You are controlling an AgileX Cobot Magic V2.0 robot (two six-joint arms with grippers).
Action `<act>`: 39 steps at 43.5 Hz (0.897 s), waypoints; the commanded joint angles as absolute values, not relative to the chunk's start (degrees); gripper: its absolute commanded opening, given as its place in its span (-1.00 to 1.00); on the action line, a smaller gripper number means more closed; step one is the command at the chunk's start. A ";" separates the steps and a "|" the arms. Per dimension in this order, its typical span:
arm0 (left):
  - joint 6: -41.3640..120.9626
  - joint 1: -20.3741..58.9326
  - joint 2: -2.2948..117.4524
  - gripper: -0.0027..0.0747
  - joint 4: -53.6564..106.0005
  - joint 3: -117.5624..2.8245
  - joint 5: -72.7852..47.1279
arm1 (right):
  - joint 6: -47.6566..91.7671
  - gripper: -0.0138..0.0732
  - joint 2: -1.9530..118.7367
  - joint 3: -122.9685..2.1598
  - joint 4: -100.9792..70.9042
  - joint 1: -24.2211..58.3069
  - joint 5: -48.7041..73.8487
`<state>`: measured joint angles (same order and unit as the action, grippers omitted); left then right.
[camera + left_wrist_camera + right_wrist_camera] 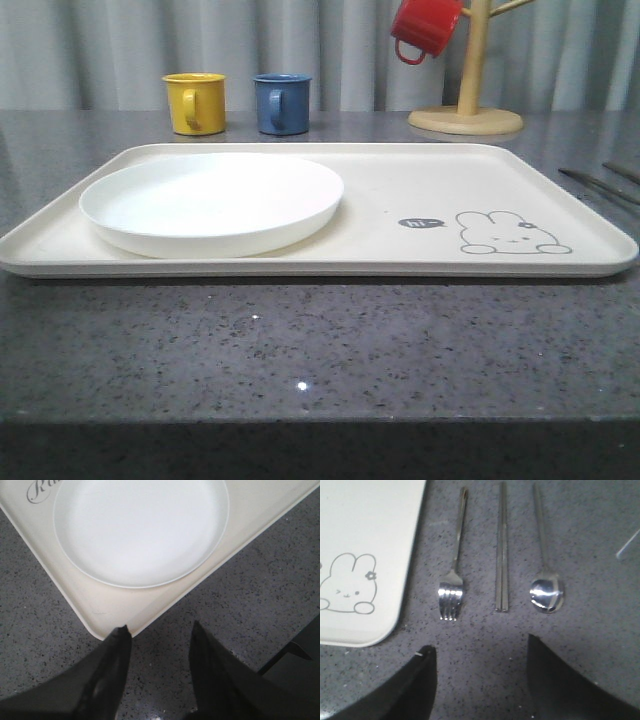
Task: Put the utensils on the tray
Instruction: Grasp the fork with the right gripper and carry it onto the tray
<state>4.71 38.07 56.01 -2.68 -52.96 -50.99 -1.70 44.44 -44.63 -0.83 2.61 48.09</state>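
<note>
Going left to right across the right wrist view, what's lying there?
Tray with the rabbit drawing → fork → chopsticks → spoon. The three utensils lie on the dark table, off the tray.

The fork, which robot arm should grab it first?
Right. Its open tool hovers by the fork, chopsticks and spoon; the left tool is at the tray corner near the plate.

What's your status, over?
Left gripper and right gripper open, empty. Fork, chopsticks, spoon on table beside tray. Plate takes tray's left half; nothing blocking.
</note>
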 commanded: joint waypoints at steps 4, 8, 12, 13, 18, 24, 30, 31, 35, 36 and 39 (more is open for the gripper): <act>4.09 38.49 55.28 -0.19 -2.56 -54.48 -47.69 | -0.72 0.32 56.22 -54.00 -1.00 6.17 52.00; 4.09 38.49 55.28 -0.19 -2.56 -54.48 -47.69 | -0.72 0.32 62.75 -58.23 -1.00 6.39 53.38; 4.09 38.49 55.28 -0.19 -2.56 -54.48 -47.78 | -0.72 0.32 69.44 -61.97 -1.00 6.27 53.44; 4.09 38.49 55.28 -0.19 -2.56 -54.48 -47.78 | -0.72 0.32 70.85 -62.82 -1.00 6.27 53.36; 4.09 38.49 55.28 -0.19 -2.56 -54.48 -47.78 | -0.72 0.32 78.22 -67.84 -0.95 6.14 53.44; 4.09 38.49 55.28 -0.19 -2.56 -54.48 -47.78 | -0.77 0.32 86.65 -73.57 -2.21 5.43 55.31; 4.09 38.49 55.28 -0.19 -2.52 -54.48 -47.78 | -0.77 0.32 93.39 -77.85 -2.03 4.84 57.26; 4.09 38.49 55.28 -0.19 -2.52 -54.48 -47.78 | -0.77 0.32 94.19 -78.53 -1.88 4.61 57.60; 4.09 38.49 55.28 -0.19 -2.52 -54.48 -47.78 | -0.77 0.31 96.78 -80.01 -1.88 4.43 58.34; 4.09 38.49 55.28 -0.19 -2.52 -54.48 -47.78 | -0.77 0.31 97.44 -80.32 -1.88 4.43 58.59; 4.09 38.49 55.28 -0.19 -2.52 -54.48 -47.78 | -0.77 0.22 98.76 -81.06 -1.88 4.43 59.43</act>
